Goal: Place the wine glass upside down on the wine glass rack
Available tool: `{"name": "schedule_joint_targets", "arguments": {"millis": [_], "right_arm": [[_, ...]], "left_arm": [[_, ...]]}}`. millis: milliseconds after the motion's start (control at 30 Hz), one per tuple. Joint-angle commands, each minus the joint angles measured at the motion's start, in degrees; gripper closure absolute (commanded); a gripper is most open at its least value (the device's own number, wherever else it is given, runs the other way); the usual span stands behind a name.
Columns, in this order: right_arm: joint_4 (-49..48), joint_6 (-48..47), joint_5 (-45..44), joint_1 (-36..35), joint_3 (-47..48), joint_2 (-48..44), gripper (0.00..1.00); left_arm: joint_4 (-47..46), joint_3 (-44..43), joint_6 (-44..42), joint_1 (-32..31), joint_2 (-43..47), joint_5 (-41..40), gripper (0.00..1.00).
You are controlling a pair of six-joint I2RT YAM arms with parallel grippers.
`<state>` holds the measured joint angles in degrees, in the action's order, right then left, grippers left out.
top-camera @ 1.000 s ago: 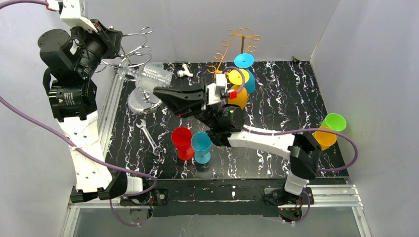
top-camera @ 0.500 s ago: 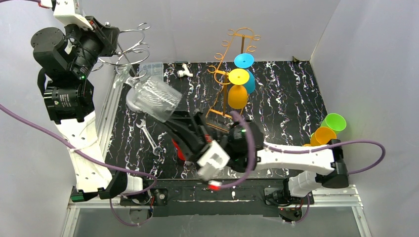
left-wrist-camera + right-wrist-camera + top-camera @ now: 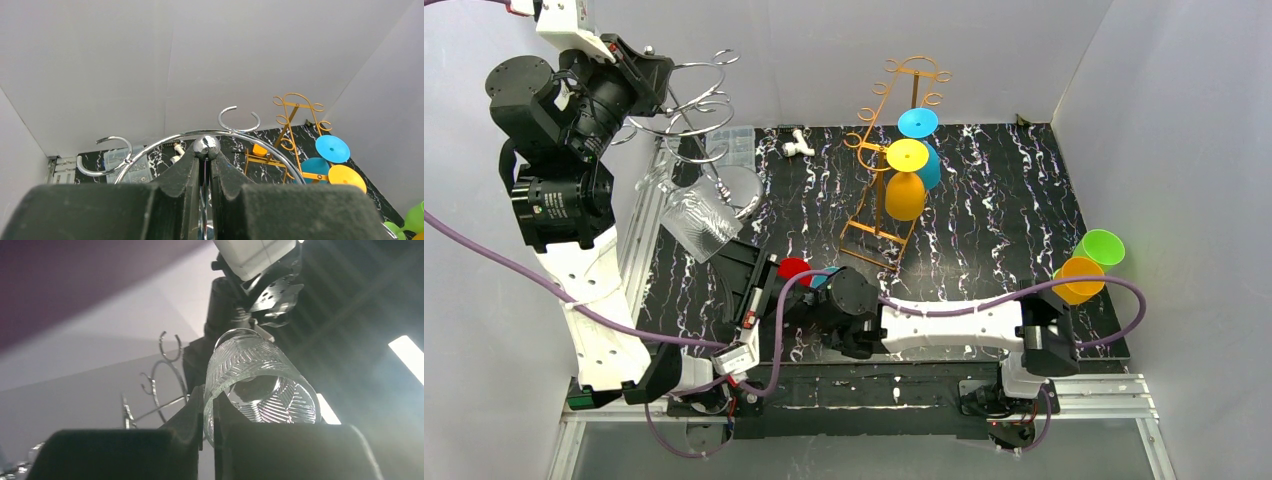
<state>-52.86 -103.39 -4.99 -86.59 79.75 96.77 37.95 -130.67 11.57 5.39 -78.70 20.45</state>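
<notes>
Two arms: both engaged, one on the glass, one on the chrome rack.
Right gripper (image 3: 208, 412): fingers pinched together on the rim of the glass (image 3: 260, 385), with its wall between them.
Glass position: in the air over the table's near left side, tilted, mouth toward the gripper and foot away. It is beside the chrome rack (image 3: 206, 145), not in any ring.
Left gripper (image 3: 204, 160): clamped on the chrome rack's top knob.
Orange rack (image 3: 913, 92): farther back, carrying a yellow glass (image 3: 907, 155) and a blue glass (image 3: 918, 123), both inverted.
Done: glass in hand; chrome rack gripped.
Left: by judgement, slide the stem into a ring with the foot up, then release.
Writing: none legible.
</notes>
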Motion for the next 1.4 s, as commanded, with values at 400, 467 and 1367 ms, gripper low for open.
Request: {"name": "schedule_joint_targets", "arguments": {"millis": [400, 467, 1367], "right_arm": [[-30.3, -21.3, -3.4, 9.0, 8.7, 9.0, 0.99], [-30.9, -21.3, -2.8, 9.0, 8.9, 8.9, 0.99], [-30.3, -17.1, -1.7, 12.5, 2.6, 3.5, 0.99]], "left_arm": [[-10.8, -4.9, 1.7, -0.2, 2.4, 4.0, 1.00], [-10.8, -4.6, 1.8, -0.2, 2.6, 4.2, 1.00], [-12.3, -4.2, 2.1, -0.2, 1.9, 5.1, 1.00]]}}
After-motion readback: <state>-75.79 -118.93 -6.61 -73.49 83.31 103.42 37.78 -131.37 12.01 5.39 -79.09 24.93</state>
